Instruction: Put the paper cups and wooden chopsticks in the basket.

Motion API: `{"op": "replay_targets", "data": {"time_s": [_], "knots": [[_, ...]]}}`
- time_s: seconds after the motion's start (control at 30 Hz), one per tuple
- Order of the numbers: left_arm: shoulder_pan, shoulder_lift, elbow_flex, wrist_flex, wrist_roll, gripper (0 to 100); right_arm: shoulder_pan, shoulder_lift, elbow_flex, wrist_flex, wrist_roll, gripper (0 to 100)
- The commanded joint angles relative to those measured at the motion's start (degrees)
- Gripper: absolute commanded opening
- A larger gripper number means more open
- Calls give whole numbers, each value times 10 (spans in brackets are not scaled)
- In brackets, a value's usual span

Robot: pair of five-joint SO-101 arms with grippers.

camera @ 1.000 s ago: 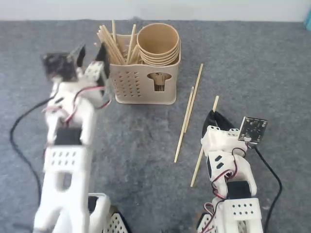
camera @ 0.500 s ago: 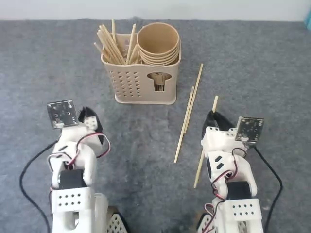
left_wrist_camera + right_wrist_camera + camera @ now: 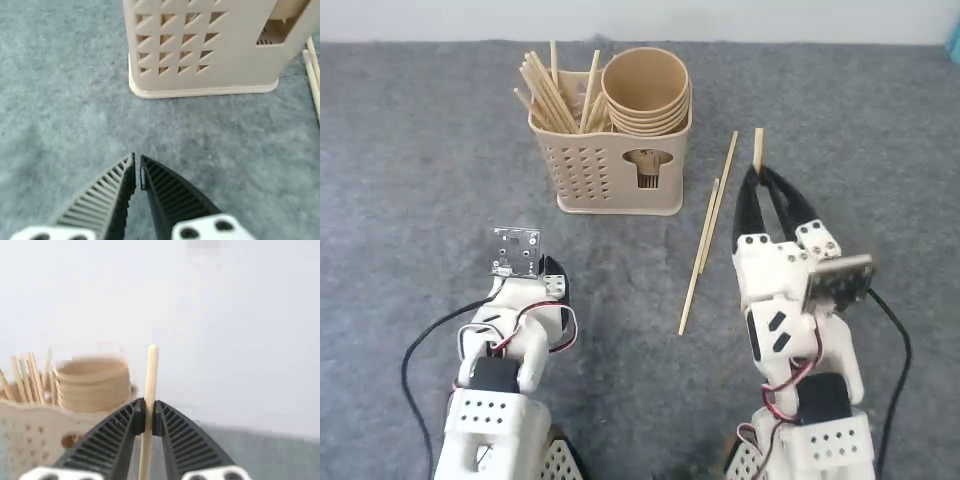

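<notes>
Chopstick (image 3: pixel 150 380) of pale bare wood, slim, straight and blunt at its end, is pinched between the ribbed black fingers of the right gripper (image 3: pixel 758 175), and its end stands out past the fingertips. In the high view this gripper is near the right side of the basket (image 3: pixel 620 185), raised over the grey carpet (image 3: pixel 420 150).

Two loose chopsticks (image 3: pixel 705 240) of the same wood lie on the carpet between the basket and the right arm, side by side and almost parallel, slanting away from the arm.

The basket is beige plastic with perforated walls and two compartments. Its left compartment holds a bundle of chopsticks (image 3: pixel 555 90) that lean at mixed angles with their ends above the rim. Its right one holds the paper cups (image 3: pixel 645 90), tan and nested in one stack with the mouth up.

The left gripper (image 3: pixel 137 162) is low over the carpet in front of the basket's left half, well apart from it, fingers drawn together with only a thin slit between them and nothing held
</notes>
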Motion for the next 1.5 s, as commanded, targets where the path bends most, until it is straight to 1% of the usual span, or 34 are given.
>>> {"op": "replay_targets", "data": {"time_s": [0.0,0.07,0.13,0.23,0.3,0.37,0.53,0.63,0.9,0.97,1.03,1.13,1.23,1.37,1.47], "knots": [[3,-15,-19,35,-7,14,-45,-7,-33,-104,49,6],[3,-15,-25,55,-30,14,-75,-6,-36,-138,74,6],[3,-15,-26,58,-46,14,-108,-5,-41,-168,104,6],[3,-15,-29,60,-48,14,-146,32,-72,-196,144,6],[2,-15,-31,61,-48,14,-157,79,-115,-202,154,6],[2,-15,-32,61,-52,15,-159,139,-167,-202,156,6],[-9,-15,-35,61,-109,15,-162,321,-319,-202,155,6],[-33,-14,-43,61,-113,15,-162,451,-427,-202,155,6],[-38,-14,-45,57,-113,20,-167,737,-712,-202,155,6],[-39,-14,-45,54,-110,60,-177,795,-777,-201,156,6],[-55,-14,-44,38,-108,133,-184,844,-836,-201,156,6],[-73,-14,-37,22,-70,214,-205,903,-930,-196,156,6],[-72,-14,-30,10,-62,218,-233,947,-1021,-189,159,6],[-72,-14,-30,10,-58,217,-262,997,-1144,-120,158,6],[-72,-14,-30,10,-57,217,-268,1043,-1221,-103,157,6]]}}
